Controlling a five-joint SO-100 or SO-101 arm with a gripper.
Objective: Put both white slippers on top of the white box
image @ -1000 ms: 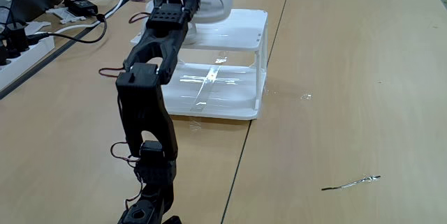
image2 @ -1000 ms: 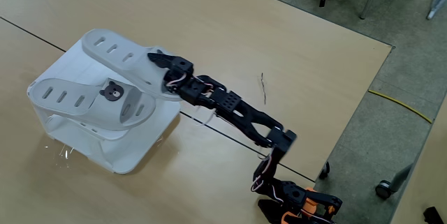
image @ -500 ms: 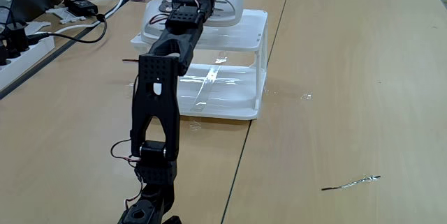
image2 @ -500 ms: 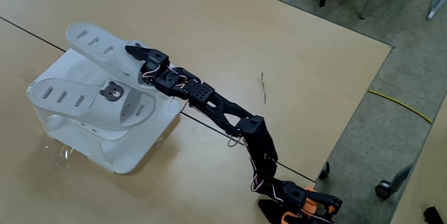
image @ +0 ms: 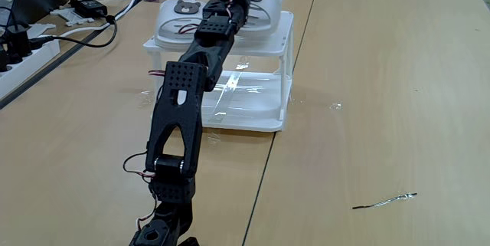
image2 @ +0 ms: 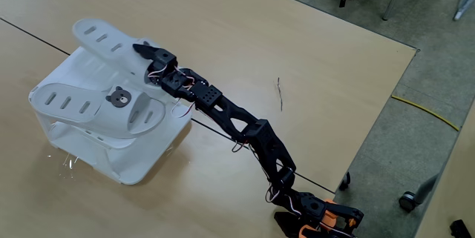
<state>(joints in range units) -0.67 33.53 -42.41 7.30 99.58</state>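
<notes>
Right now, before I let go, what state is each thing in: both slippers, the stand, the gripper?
Off-white rubber slipper with the bear badge: flat on the stand's top, free of the gripper.
Second off-white rubber slipper: over the stand's far edge, gripper at its strap end; whether it is fully set down is unclear.
White glossy plastic two-tier stand: upright on the table.
Black gripper: at the second slipper; jaws hard to read.

The box [image2: 141,165] top is covered by two slippers, one [image2: 89,110] near its front edge in the high fixed view, the other [image2: 104,41] behind it under the pincer [image2: 141,49]. The outstretched arm [image: 187,100] bars the approach along the box's side. In the low fixed view, cables [image: 76,27] and a power strip [image: 19,54] crowd the counter's [image: 383,85] left edge; its right half lies open but for a thin wire [image: 385,200].
</notes>
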